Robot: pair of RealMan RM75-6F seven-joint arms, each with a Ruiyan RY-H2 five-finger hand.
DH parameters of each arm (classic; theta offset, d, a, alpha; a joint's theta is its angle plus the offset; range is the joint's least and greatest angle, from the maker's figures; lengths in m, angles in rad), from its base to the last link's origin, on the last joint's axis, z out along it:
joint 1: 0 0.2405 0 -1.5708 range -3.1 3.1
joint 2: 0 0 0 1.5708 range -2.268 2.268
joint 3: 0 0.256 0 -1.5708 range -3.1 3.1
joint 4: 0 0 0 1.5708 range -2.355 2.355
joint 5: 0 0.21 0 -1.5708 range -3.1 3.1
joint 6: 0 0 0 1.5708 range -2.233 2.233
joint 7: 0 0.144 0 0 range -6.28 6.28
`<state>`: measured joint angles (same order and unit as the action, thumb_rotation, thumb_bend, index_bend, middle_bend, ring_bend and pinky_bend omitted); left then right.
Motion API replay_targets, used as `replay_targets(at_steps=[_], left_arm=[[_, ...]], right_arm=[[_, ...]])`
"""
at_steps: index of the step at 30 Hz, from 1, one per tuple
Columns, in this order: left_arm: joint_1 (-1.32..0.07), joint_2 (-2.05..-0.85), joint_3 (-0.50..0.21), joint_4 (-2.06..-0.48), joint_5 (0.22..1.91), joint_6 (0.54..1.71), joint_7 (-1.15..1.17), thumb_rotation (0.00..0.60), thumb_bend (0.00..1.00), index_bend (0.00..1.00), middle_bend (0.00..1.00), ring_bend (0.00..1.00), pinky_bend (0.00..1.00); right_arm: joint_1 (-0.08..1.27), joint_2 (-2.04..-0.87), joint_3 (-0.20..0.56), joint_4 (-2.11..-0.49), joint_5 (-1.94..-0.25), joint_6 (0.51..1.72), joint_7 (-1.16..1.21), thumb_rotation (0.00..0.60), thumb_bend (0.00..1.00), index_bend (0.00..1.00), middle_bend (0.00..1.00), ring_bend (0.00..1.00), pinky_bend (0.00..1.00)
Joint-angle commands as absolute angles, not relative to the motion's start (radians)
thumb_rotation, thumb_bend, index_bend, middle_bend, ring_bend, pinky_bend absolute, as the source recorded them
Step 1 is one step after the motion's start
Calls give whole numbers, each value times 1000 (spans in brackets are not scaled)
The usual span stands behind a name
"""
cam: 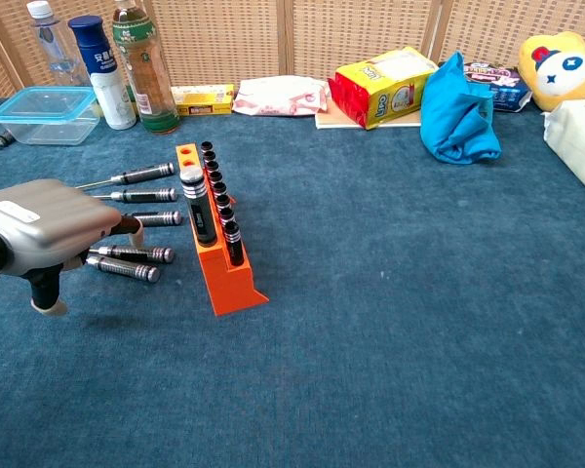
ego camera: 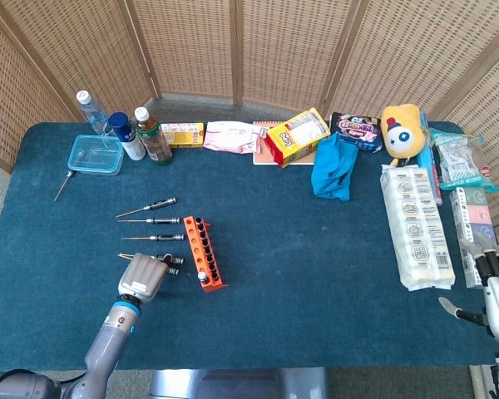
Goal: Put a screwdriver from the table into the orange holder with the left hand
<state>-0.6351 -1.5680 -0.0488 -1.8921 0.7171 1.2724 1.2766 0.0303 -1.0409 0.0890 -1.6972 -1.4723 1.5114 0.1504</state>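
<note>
The orange holder [ego camera: 205,253] [cam: 217,244] stands left of the table's middle, with several black-handled screwdrivers upright in its slots. Loose screwdrivers lie in a row to its left: three free ones [ego camera: 148,207] [ego camera: 152,221] [ego camera: 155,238] and two nearer ones [cam: 134,253] [cam: 127,269]. My left hand [ego camera: 145,277] [cam: 41,235] hovers over the shafts of the two nearer screwdrivers, fingers curved downward and apart, thumb pointing down at the cloth, with nothing held. My right hand [ego camera: 494,293] is held up at the table's right front corner, fingers spread and empty.
Bottles [ego camera: 152,137] and a clear plastic box [ego camera: 95,155] stand at the back left. Another tool [ego camera: 63,185] lies by the left edge. Snack packs [ego camera: 298,137], a blue cloth [ego camera: 333,167], a yellow plush toy [ego camera: 402,129] and wrapped packages [ego camera: 415,224] fill the back and right.
</note>
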Motion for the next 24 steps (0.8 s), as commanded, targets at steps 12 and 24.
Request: replay_targets(at_steps=[12, 24], left_arm=[[-662, -1584, -25, -1903, 693, 1317, 1272, 600, 158, 168, 1000, 1000, 981], [-675, -1591, 8, -1905, 704, 1318, 1247, 600, 159, 168, 1000, 1000, 981]], right_arm=[[30, -1039, 90, -1697, -1472, 1512, 156, 600, 93, 127, 43, 47, 6], [30, -1039, 90, -1698, -1471, 1512, 154, 600, 94, 127, 43, 47, 6]])
